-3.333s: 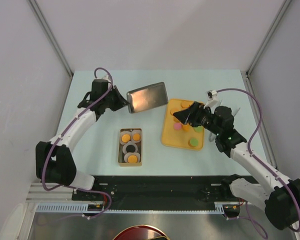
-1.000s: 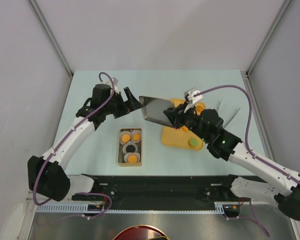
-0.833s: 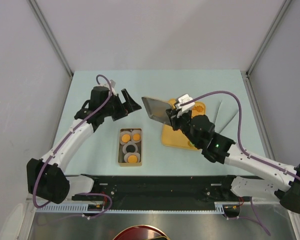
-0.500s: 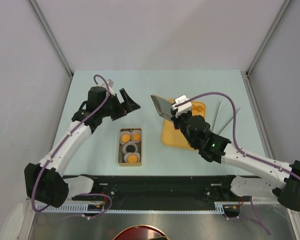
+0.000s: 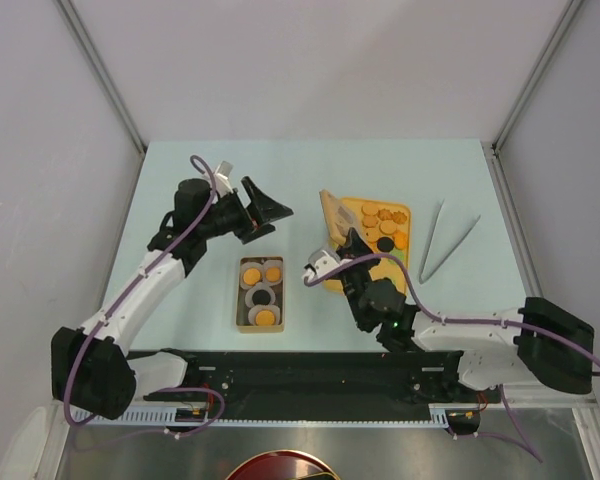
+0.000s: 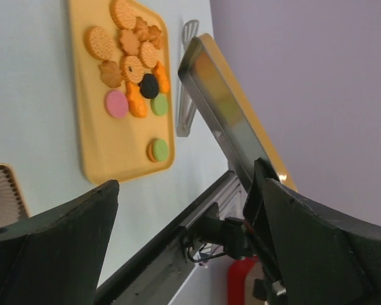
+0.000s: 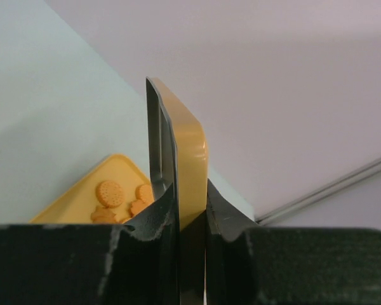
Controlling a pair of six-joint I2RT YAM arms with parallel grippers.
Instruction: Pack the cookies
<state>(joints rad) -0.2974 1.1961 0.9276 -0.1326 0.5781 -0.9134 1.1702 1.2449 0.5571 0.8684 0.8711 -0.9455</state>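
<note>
The left gripper point(image 5: 270, 212) is held spread wide and empty above the left half of the table point(image 5: 180, 170), toward its far edge. Closer to the table's near edge, an open box point(image 5: 242, 318) is seen, with a few cookies point(image 5: 250, 273) laid in white paper cups point(image 5: 248, 297). Right of centre, most cookies are spread on the orange tray point(image 6: 95, 152), gathered toward its far edge. The lid point(image 7: 190, 165) is pinched on edge by the right gripper point(image 7: 190, 190), upright above the tray's left edge. On so thin a hold, the lid could be swung or dropped onto the tray, and cookies scattered. Were the box closed now, the rest would be left unpacked.
</note>
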